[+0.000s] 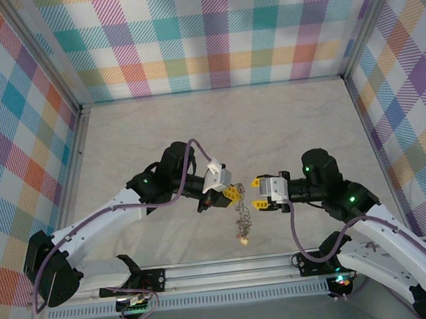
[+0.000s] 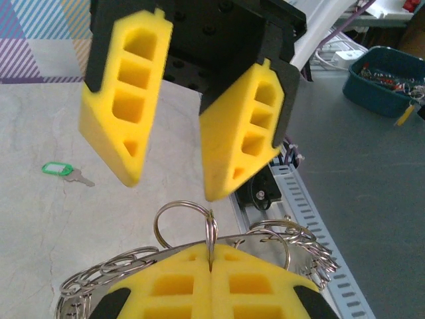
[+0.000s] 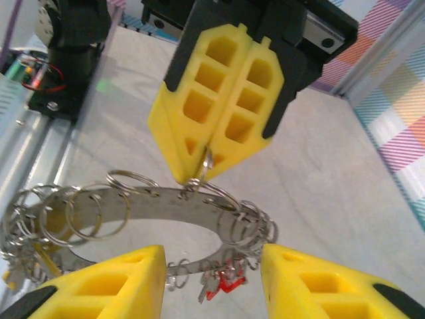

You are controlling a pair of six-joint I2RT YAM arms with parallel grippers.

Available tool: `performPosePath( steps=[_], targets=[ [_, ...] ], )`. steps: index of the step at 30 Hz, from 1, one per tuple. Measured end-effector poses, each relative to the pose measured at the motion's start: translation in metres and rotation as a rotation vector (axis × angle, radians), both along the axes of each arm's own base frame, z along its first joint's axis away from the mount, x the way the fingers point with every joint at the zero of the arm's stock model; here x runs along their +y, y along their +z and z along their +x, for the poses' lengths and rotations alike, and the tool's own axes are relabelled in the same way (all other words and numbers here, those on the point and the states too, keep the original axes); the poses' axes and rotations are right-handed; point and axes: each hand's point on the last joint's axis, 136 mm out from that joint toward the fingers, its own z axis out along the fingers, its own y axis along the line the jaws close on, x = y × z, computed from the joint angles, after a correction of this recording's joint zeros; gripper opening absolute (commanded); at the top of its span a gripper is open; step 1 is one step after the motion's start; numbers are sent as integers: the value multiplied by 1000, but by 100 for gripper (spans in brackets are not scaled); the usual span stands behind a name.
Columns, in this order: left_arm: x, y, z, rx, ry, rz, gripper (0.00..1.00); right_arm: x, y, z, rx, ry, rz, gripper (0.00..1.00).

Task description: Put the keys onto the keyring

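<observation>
Two claws: left claw [image 3: 199, 174] clenches the hanging keyring [image 3: 159, 209], right claw [image 3: 211, 256] gapes just beside.

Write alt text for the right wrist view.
The left gripper, shut, pinches a small loop on the large keyring, which hangs from it above the table. The right gripper stands open in the foreground, yellow fingers apart.

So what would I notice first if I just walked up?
The left gripper, bright yellow, is pinched shut on the keyring, which dangles over the middle of the table hung with small rings. The right gripper faces it, open. A green-tagged key lies flat on the table.
</observation>
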Motion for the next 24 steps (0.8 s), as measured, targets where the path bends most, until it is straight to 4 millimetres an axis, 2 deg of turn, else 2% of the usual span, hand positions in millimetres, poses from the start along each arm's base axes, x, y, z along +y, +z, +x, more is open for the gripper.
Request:
performPosePath(
  steps=[7,20,24],
  targets=[
    [0,1,-3,-14,-42,27,0,6,-11,4,7,45,-46,36],
    [1,-4,-5,-19,-67,55,0,18,5,-8,24,154,5,34],
    [0,-2,-6,-22,-75,51,0,19,2,-7,38,159,1,28]
  ],
)
